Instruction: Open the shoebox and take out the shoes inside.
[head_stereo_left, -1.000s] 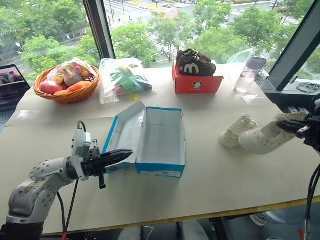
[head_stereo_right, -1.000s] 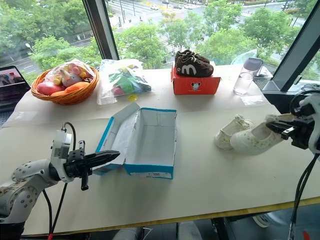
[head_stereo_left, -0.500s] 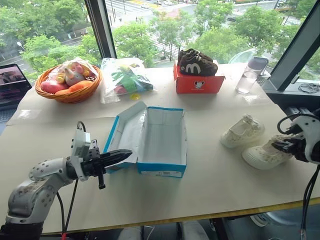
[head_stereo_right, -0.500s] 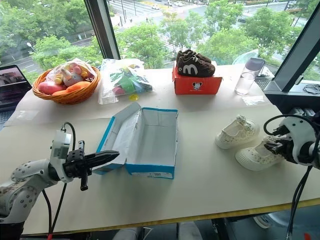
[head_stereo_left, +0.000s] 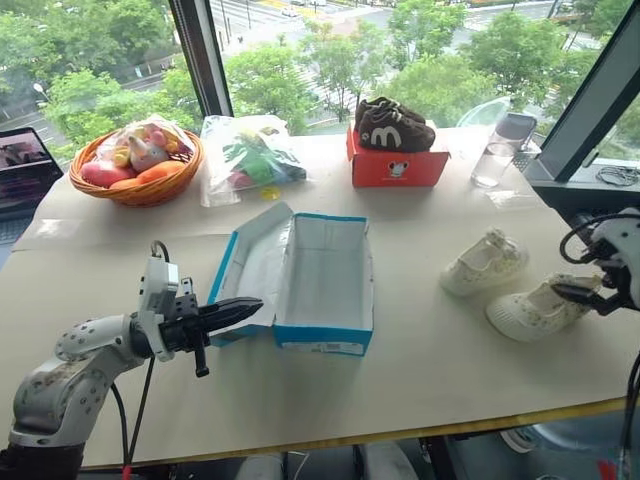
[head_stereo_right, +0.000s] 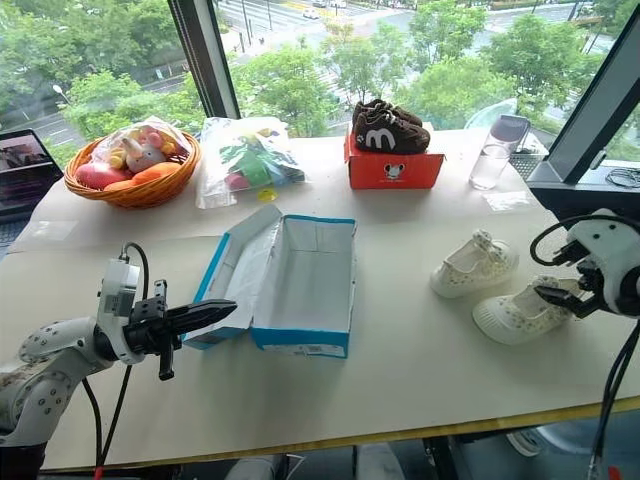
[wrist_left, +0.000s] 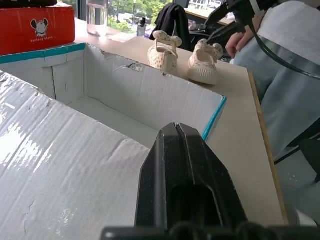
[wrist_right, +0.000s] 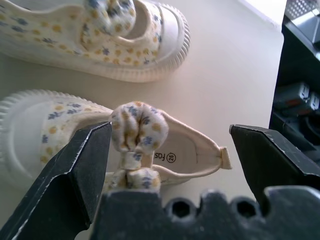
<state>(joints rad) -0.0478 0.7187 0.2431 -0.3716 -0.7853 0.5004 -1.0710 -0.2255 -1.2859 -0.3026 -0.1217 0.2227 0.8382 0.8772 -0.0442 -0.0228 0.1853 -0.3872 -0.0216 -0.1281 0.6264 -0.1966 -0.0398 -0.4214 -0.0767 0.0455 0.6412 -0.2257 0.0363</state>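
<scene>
On the table (head_stereo_left: 420, 370), going left to right, the left gripper (head_stereo_left: 240, 311) sits at about 8 o'clock in the head view, its jaws pressed fully together and holding nothing. Its tip hovers over the inner face of the shoebox (head_stereo_left: 320, 280) lid without propping it: the hinged lid stays folded out by itself at the box's 9 o'clock side so the white interior stays exposed. The box, at the centre, is empty.

The shoes (head_stereo_left: 510, 285) lie side by side at 3 o'clock, well apart from the box, soles down on the table, so the removal looks done. The nearer shoe (wrist_right: 100, 135) lies under the right gripper (head_stereo_right: 565, 298) at the table's right edge. Its jaws stand spread wide on either side of the shoe's bow, gripping nothing; I judge this a release, the shoe left resting on its own.
</scene>
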